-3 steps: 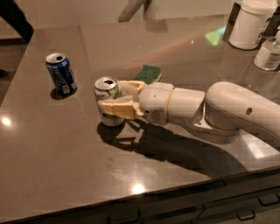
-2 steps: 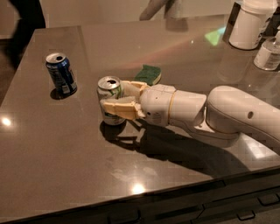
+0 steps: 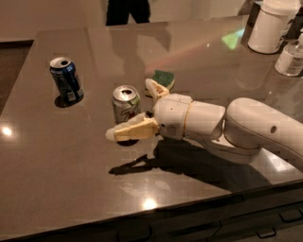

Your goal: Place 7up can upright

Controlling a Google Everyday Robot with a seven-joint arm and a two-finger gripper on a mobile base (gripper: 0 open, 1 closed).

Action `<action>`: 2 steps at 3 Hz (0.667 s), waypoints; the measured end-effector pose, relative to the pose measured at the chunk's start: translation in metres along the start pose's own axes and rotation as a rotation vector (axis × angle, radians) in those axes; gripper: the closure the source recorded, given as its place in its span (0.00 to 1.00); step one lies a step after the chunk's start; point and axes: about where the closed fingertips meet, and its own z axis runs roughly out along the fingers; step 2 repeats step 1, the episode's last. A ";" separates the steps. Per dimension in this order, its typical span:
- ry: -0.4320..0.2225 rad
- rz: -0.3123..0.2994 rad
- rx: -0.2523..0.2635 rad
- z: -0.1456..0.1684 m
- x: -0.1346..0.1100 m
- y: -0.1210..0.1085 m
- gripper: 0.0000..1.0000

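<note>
1. A dark, glossy table fills the view, with bright spots of light on its top. At its far edge stands one person in dark trousers, seen only from the waist down.
2. Two cans stand on the table, both upright with their opened tops up and well apart from each other.
3. The 7up can is near the middle of the table. The blue can is to its left and farther back.
4. One white arm reaches in low from the right, lying nearly level over the table.
5. The gripper sits at the 7up can with its jaws released and spread wide, so the can stands between the two fingers.
6. The near finger runs just in front of the can's base, and whether it touches cannot be told. The far finger is behind and to the right of the can, with a gap between them.
7. One green sponge lies just beyond the far finger.
8. At the far right corner are one white tub and one small clear bottle, close together.
</note>
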 end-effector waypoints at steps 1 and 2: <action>0.000 0.000 0.000 0.000 0.000 0.000 0.00; 0.000 0.000 0.000 0.000 0.000 0.000 0.00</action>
